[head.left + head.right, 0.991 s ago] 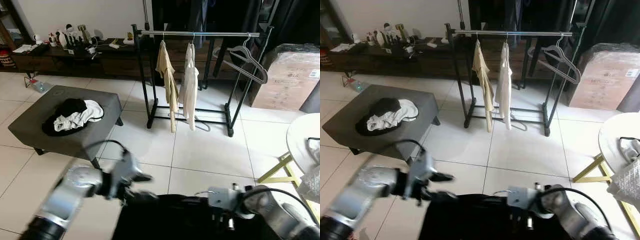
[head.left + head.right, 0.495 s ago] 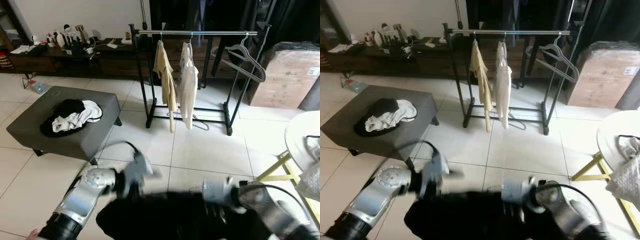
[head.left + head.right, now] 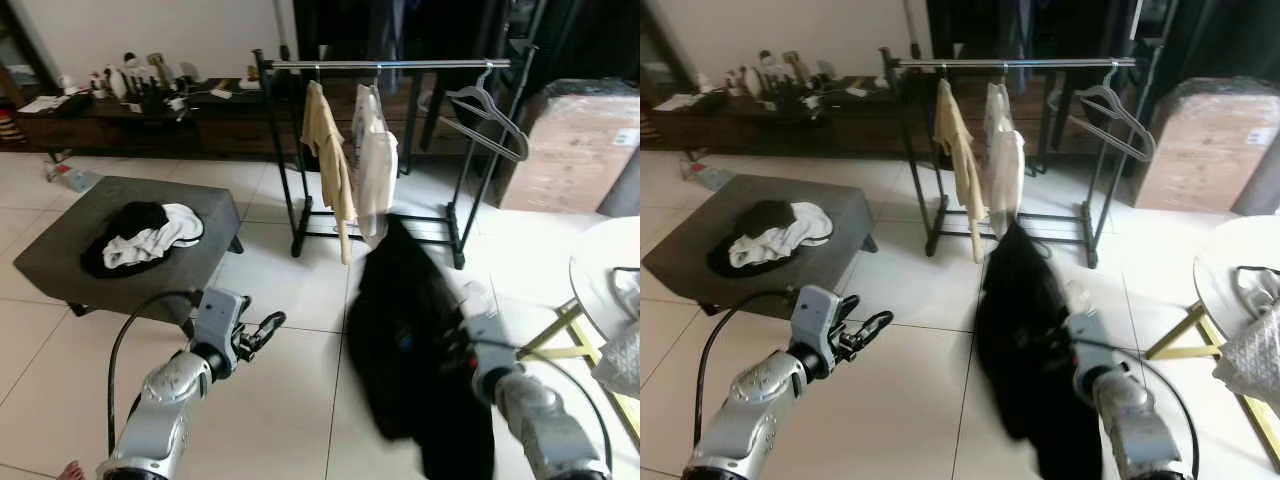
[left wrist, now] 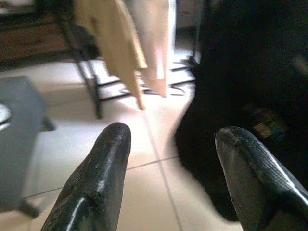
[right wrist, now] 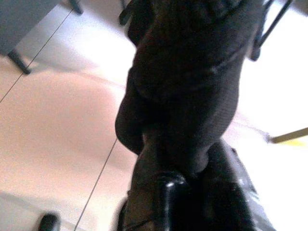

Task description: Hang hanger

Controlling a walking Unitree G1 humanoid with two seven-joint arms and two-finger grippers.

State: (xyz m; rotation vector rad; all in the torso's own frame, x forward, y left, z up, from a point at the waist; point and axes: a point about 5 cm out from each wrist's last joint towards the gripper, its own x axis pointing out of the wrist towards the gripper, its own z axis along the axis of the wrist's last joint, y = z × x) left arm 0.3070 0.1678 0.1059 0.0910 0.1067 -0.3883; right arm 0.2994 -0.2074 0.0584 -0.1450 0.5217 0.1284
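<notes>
The right gripper [image 5: 166,192] is clamped on a black garment [image 3: 415,350], holding it up in front of the clothes rack [image 3: 385,66] so that it hangs blurred above the white tiled floor [image 3: 290,400], just below the white shirt [image 3: 375,165] and beside the tan shirt [image 3: 328,160] on the rail. An empty grey hanger [image 3: 490,115] hangs tilted at the rail's right end, while the hanger inside the black garment cannot be made out. The left gripper [image 3: 262,330] hovers low over the floor near the grey ottoman [image 3: 60,250] with its fingers [image 4: 103,163] spread apart and nothing between them
</notes>
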